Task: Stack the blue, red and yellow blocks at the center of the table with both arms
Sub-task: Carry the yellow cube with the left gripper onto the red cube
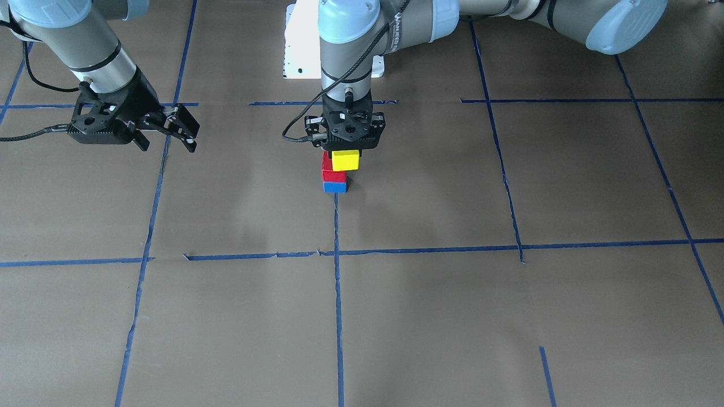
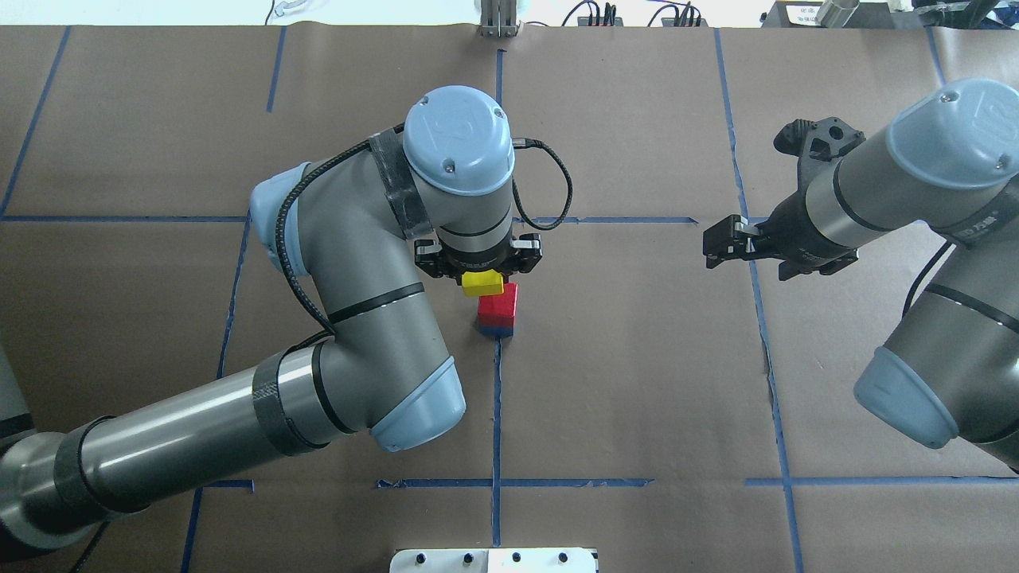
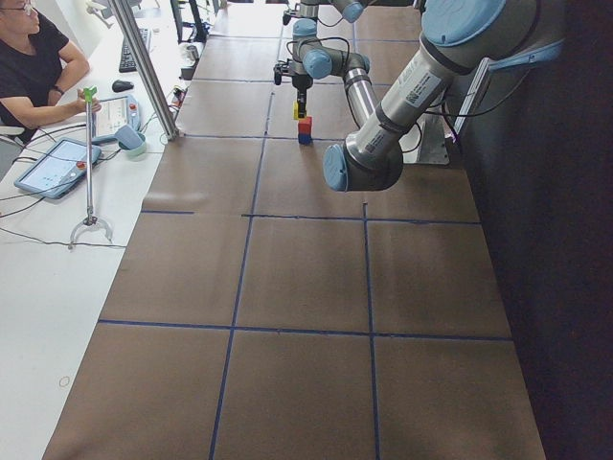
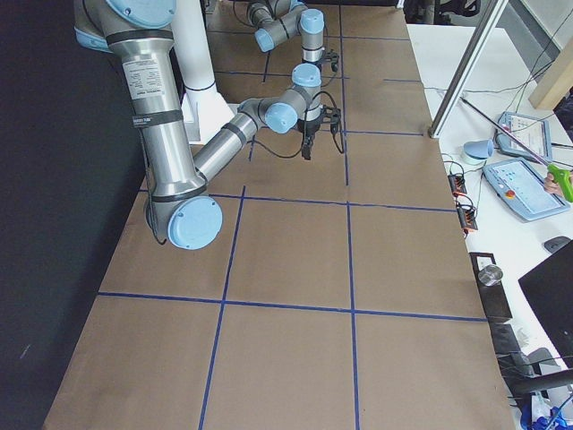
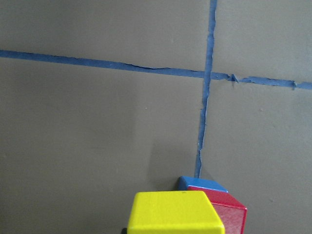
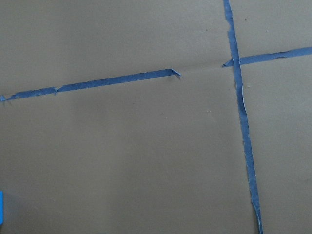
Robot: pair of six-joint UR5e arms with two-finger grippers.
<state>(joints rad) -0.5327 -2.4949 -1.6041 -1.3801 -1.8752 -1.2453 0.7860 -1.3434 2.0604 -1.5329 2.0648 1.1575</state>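
Left hand (image 1: 346, 149) pinches yellow block (image 1: 345, 160) just over red block (image 1: 327, 168) atop blue block (image 1: 334, 187); right hand (image 1: 169, 141), spread, hangs well apart.

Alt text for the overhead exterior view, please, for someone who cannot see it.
The left gripper holds the yellow block over a red block stacked on a blue block at the centre of the taped brown table, not yet squared over the stack. The right gripper hangs open and empty off to the right.
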